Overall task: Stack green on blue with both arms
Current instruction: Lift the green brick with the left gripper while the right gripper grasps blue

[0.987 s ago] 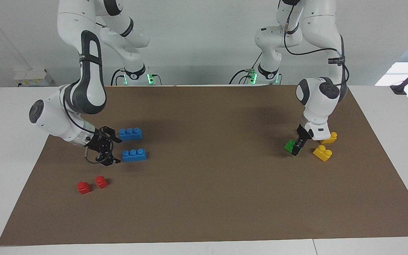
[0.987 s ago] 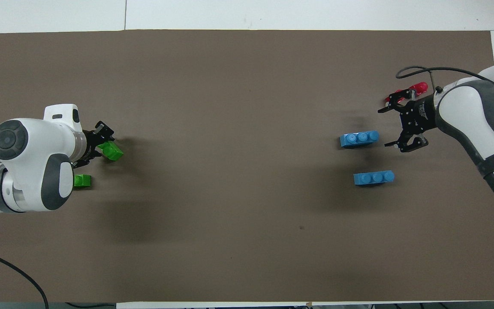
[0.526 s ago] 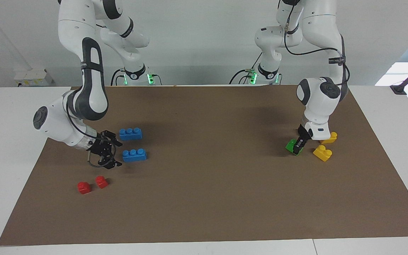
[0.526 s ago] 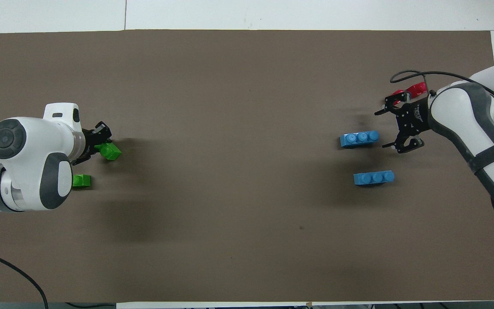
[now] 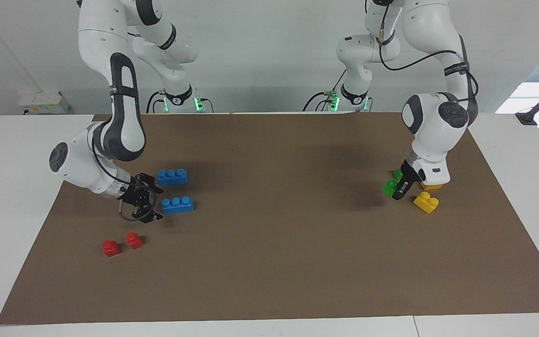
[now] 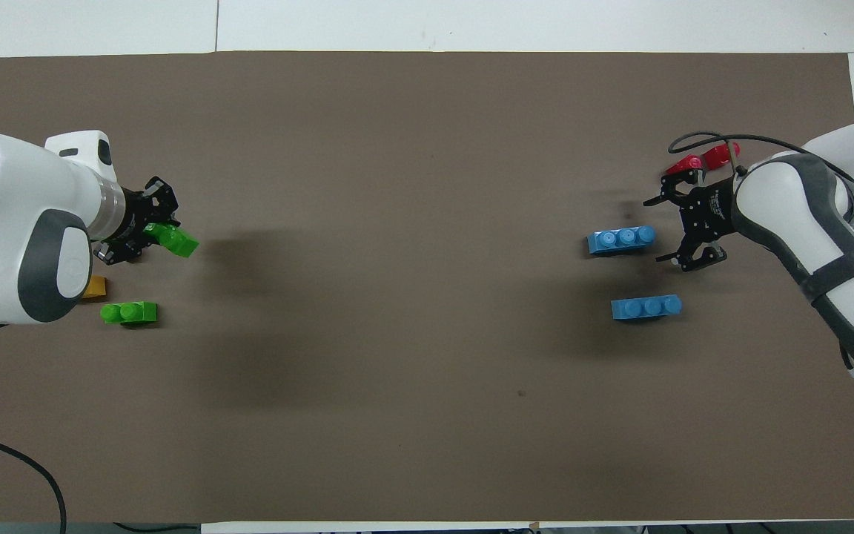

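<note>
Pick step. Left gripper (image 5: 398,191) is clamped on a green brick (image 5: 389,186), lifted off the mat, with the spare green (image 6: 129,313) below it. Right gripper (image 5: 149,203) is spread wide, empty, just beside the blue brick (image 5: 177,205). Next, right should close on blue, then left carries green over.

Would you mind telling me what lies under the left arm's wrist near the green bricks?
A yellow brick pokes out from under the left arm's wrist, beside the loose green brick. Most of it is covered, and the facing view hides it partly too.
</note>
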`<move>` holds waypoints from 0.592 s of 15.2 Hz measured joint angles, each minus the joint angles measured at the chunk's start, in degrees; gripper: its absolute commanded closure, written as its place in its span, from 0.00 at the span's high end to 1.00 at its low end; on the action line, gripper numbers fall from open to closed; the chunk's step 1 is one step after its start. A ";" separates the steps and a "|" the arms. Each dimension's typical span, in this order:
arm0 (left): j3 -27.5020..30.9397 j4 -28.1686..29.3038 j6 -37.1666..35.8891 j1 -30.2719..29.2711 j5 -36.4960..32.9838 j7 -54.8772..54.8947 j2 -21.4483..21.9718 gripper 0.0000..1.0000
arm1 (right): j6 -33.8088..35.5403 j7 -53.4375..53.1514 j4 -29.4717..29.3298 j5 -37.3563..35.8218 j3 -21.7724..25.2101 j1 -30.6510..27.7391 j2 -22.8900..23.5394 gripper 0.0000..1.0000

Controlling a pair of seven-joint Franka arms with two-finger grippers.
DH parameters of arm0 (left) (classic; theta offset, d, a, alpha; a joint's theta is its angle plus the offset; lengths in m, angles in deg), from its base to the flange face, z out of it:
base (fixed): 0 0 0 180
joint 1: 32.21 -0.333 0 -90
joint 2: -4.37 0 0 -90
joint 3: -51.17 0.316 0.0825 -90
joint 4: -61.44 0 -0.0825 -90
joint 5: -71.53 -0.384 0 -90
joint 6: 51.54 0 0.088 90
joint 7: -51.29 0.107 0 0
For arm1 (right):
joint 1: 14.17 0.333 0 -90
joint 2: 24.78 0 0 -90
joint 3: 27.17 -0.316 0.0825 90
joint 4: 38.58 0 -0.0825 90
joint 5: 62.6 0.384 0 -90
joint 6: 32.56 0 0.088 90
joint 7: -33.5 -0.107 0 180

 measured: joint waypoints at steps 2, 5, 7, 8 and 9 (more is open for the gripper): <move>-0.16 -2.25 -1.64 2.03 0.01 -9.41 0.93 0.00 | -0.15 0.04 0.02 0.90 -0.02 0.67 -0.01 1.00; -0.34 -4.45 -6.29 6.23 -0.05 -24.14 2.65 0.00 | -0.90 0.04 0.08 1.45 -0.03 1.98 -0.01 1.00; -0.44 -6.64 -9.80 9.15 -1.02 -34.55 3.14 0.00 | -1.15 0.04 0.25 1.47 -0.02 2.23 -0.02 0.99; -0.47 -7.59 -10.82 10.39 -1.41 -39.17 3.21 0.00 | -1.18 0.12 0.44 1.47 0.00 2.21 -0.02 0.98; -0.49 -8.28 -11.61 11.51 -1.60 -43.39 3.24 0.00 | -1.22 0.44 0.63 1.47 0.03 2.19 -0.02 0.96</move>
